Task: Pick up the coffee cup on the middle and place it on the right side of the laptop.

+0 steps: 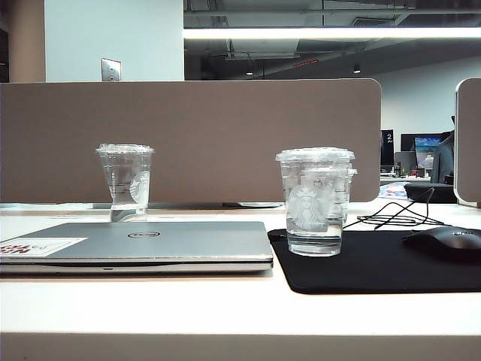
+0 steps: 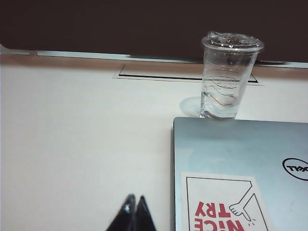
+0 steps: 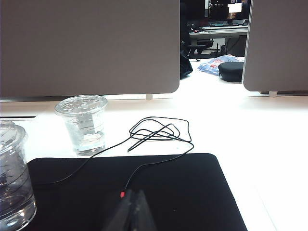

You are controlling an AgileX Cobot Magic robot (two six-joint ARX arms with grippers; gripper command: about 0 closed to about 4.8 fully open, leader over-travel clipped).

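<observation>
The coffee cup [image 1: 314, 201], short, clear and flat-lidded with a white mermaid logo, stands on the black mat [image 1: 376, 267] just right of the laptop [image 1: 150, 242]; the right wrist view catches it at the edge [image 3: 12, 180]. The silver-grey laptop lies closed, its sticker showing in the left wrist view [image 2: 226, 204]. My left gripper [image 2: 135, 198] is shut and empty over bare table beside the laptop's edge. Over the black mat [image 3: 192, 192] hangs my right gripper [image 3: 134, 192], also shut and empty, well short of the cup. Neither gripper shows in the exterior view.
A taller clear cup [image 1: 125, 183] [image 2: 230, 77] stands behind the laptop. Another short clear cup [image 3: 83, 124] stands just behind the coffee cup, off the mat. A black mouse [image 1: 445, 241] rests on the mat's right; its thin cable [image 3: 161, 132] loops behind. A grey divider panel [image 1: 188, 139] walls the back.
</observation>
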